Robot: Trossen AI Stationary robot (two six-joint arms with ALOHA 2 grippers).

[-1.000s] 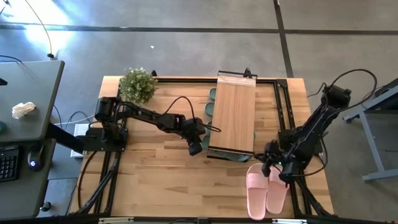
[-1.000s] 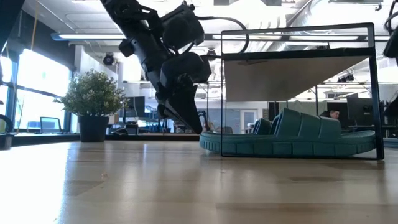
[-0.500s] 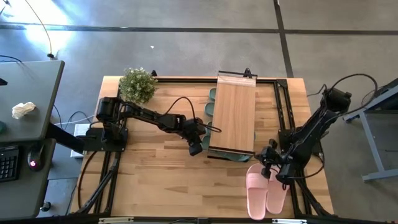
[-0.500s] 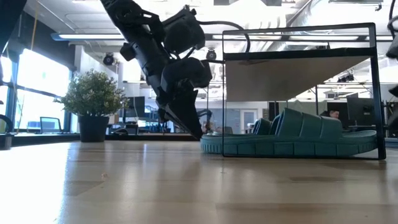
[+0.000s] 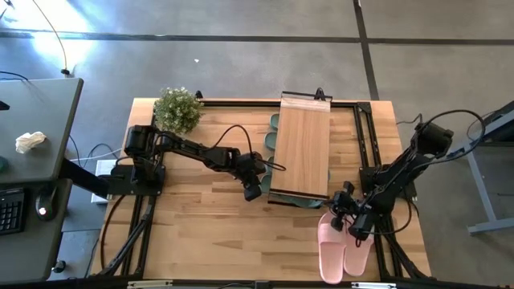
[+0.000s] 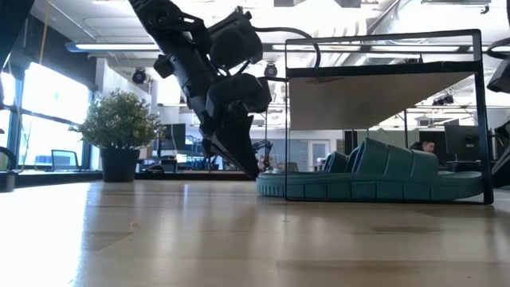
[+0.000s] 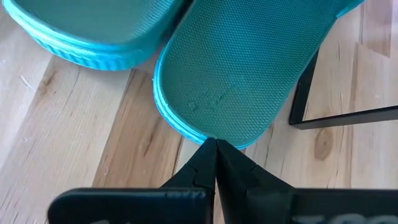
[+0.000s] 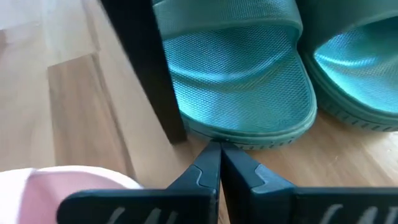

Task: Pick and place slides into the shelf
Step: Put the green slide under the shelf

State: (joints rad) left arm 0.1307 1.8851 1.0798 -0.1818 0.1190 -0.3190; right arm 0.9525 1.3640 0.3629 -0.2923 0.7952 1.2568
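Note:
The light-wood shelf (image 5: 302, 148) stands mid-table on its dark frame legs. Green slides lie under it on their soles (image 6: 382, 179); some poke out past its left edge (image 5: 273, 135) and near edge (image 5: 303, 205). The pale pink pair (image 5: 345, 247) lies flat on the table near the right near corner. My left gripper (image 5: 252, 193) is shut, low at the shelf's left near corner, its tips at a green slide's end (image 7: 217, 74). My right gripper (image 5: 345, 210) is shut, between the pink pair and the shelf's right near corner. My left gripper has its shut fingertips (image 7: 211, 149) against the rounded end rim (image 7: 186, 132) of a green slide, slanting down from the table's left. The slide lies flat on the table, half under the shelf. My right gripper has its shut fingertips (image 8: 214, 155) at the sole edge (image 8: 249, 138) of a green slide's rounded end, beside a dark shelf leg (image 8: 149, 81). The slide lies flat; whether the tips touch it, I cannot tell.
A potted plant (image 5: 177, 109) stands at the table's far left corner. Dark frame rails run along the right side (image 5: 365, 144) and left side (image 5: 136, 225). Bare wood lies between the left gripper and the near edge (image 5: 225, 241). A desk stands left of the table (image 5: 32, 136).
My right gripper has moved down a short way and turned, staying shut by the pink pair's far ends. The left gripper and the slides have kept their places.

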